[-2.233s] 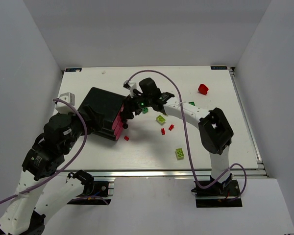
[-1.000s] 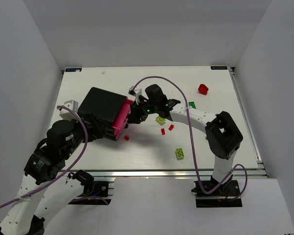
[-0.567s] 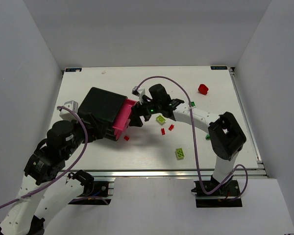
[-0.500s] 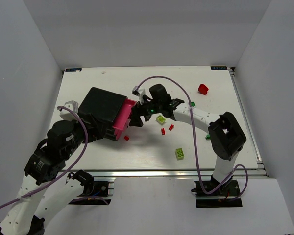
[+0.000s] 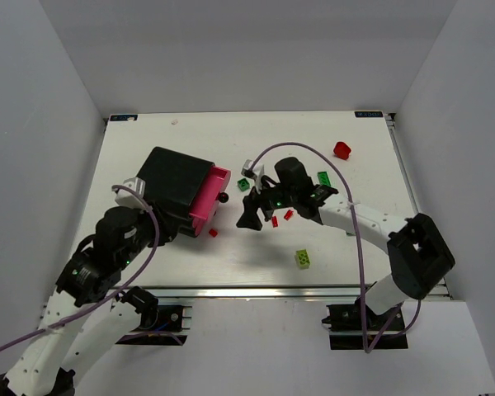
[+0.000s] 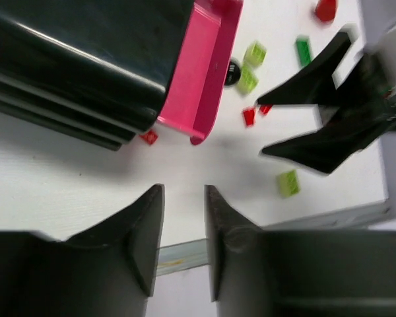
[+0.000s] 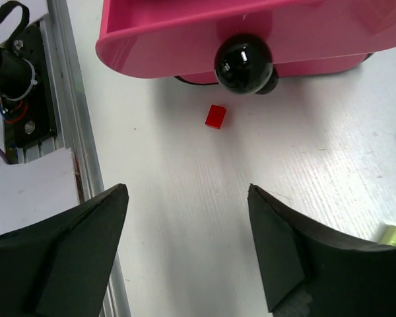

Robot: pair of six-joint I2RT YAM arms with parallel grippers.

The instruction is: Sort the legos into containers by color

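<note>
The black cabinet (image 5: 175,190) lies on the left of the table, with one magenta drawer (image 5: 211,195) pulled out and its black knob (image 5: 223,197) free. The drawer (image 7: 251,20) looks bare inside where it shows. My right gripper (image 7: 187,191) hangs open and holds nothing, just right of the knob (image 7: 243,64), over a tiny red lego (image 7: 216,116). More legos lie scattered: red (image 5: 288,214), lime (image 5: 302,259), dark green (image 5: 322,176). My left gripper (image 6: 183,191) hovers near the cabinet's front side (image 6: 86,59), its jaws a narrow gap apart around nothing.
A bigger red piece (image 5: 341,149) sits at the back right. A small green lego (image 5: 243,185) lies just beyond the drawer. The aluminium rail (image 5: 256,290) runs along the near table edge, with white walls on three sides.
My right gripper has let go of the knob and drawn back to the right, leaving the drawer pulled out. The left gripper's jaws have narrowed and the left arm has moved lower.
</note>
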